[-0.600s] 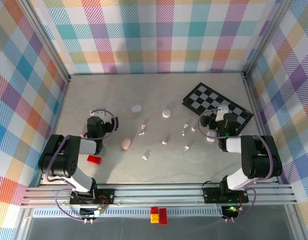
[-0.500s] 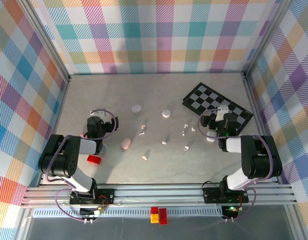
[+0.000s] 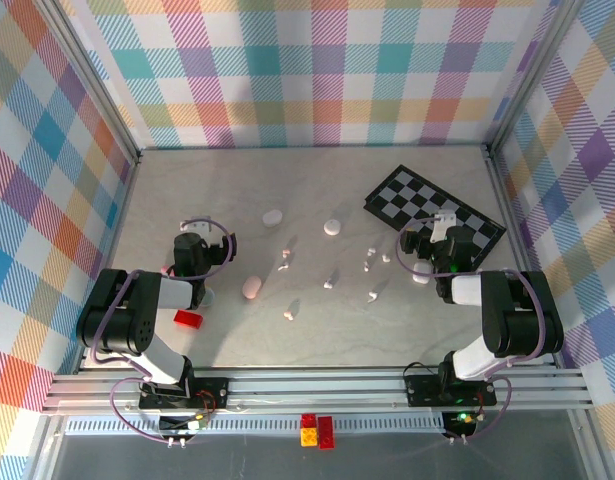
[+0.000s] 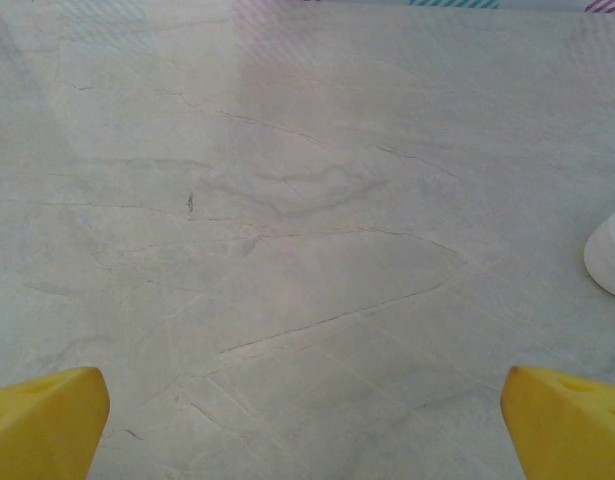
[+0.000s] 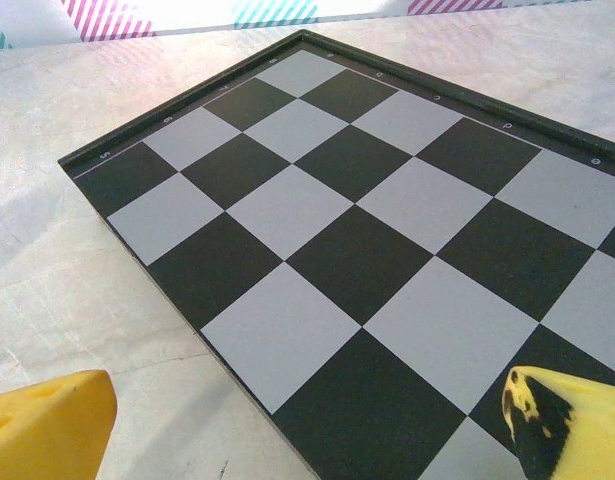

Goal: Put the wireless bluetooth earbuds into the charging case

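Several tiny pale earbuds (image 3: 328, 283) lie scattered over the middle of the marble table (image 3: 227, 190). Oval charging cases rest among them: a white one (image 3: 273, 216), a pale pink one (image 3: 332, 227), and a pink one (image 3: 252, 288). The edge of a white case (image 4: 612, 258) shows at the right of the left wrist view. My left gripper (image 3: 191, 240) (image 4: 307, 430) is open over bare table, left of the earbuds. My right gripper (image 3: 442, 235) (image 5: 307, 430) is open over the chessboard's near long edge, with nothing between its yellow fingertips (image 5: 49, 425).
A black-and-white chessboard (image 3: 437, 210) (image 5: 387, 230) lies at the back right. A red brick (image 3: 188, 318) sits beside the left arm. Another white oval case (image 3: 422, 272) lies by the right arm. Checked walls close in three sides.
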You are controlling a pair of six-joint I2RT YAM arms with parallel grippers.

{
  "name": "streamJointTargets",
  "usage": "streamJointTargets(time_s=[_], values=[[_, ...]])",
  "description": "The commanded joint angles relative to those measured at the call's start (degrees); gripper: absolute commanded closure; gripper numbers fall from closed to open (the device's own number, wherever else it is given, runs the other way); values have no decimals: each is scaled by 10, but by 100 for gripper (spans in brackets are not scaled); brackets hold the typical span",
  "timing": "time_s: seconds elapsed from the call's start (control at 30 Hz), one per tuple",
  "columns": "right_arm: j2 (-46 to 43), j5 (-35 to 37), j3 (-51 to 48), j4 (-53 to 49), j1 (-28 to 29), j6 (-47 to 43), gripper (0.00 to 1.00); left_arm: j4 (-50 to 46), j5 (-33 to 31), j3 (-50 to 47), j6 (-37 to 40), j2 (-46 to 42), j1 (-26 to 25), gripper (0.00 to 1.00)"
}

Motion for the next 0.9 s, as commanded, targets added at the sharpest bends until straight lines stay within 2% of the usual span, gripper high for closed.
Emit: streamJointTargets(time_s=[0.0, 0.17, 0.33, 0.53, 0.67, 0.8, 0.87], values=[[0, -5, -1, 18, 1, 1, 1, 3, 8, 8, -2, 0, 6, 0], [-4, -2, -2, 18, 2, -1, 1, 8, 5, 5, -2, -1, 7, 0], [-73, 2, 20, -80, 3, -2, 1, -32, -37, 6, -9, -48, 2, 0], [-173, 1, 34, -189, 8, 17, 1, -164, -67, 22, 11, -158, -19, 0], [-235, -9, 52, -266, 19, 68, 1, -255, -77, 43, 5, -230, -54, 0], [-277, -65, 67, -332, 30, 159, 1, -382, -88, 87, -10, -269, -105, 0], [-287, -130, 67, -340, 39, 183, 1, -491, -92, 131, -40, -275, -123, 0]])
